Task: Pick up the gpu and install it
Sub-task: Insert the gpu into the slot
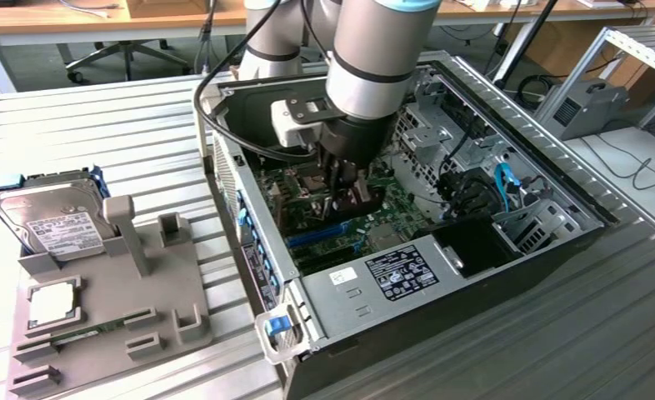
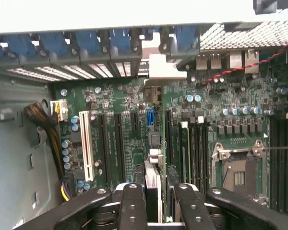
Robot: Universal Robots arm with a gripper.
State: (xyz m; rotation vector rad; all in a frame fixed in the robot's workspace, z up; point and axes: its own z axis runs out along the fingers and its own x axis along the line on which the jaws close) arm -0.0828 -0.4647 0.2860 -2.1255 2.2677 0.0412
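An open computer case lies on its side with the green motherboard exposed. My gripper is reached down inside the case, just above the board. It is shut on the gpu, a thin dark card seen edge-on between the black fingers. The card's silver bracket sits at the rear wall of the case, among the blue slot clips. The card hangs over the long black expansion slots in the middle of the board. I cannot tell whether its edge touches a slot.
On the exterior view's left, a grey holder carries a hard drive, a processor chip and a green memory stick. Inside the case are the power supply, a processor socket and a cable bundle.
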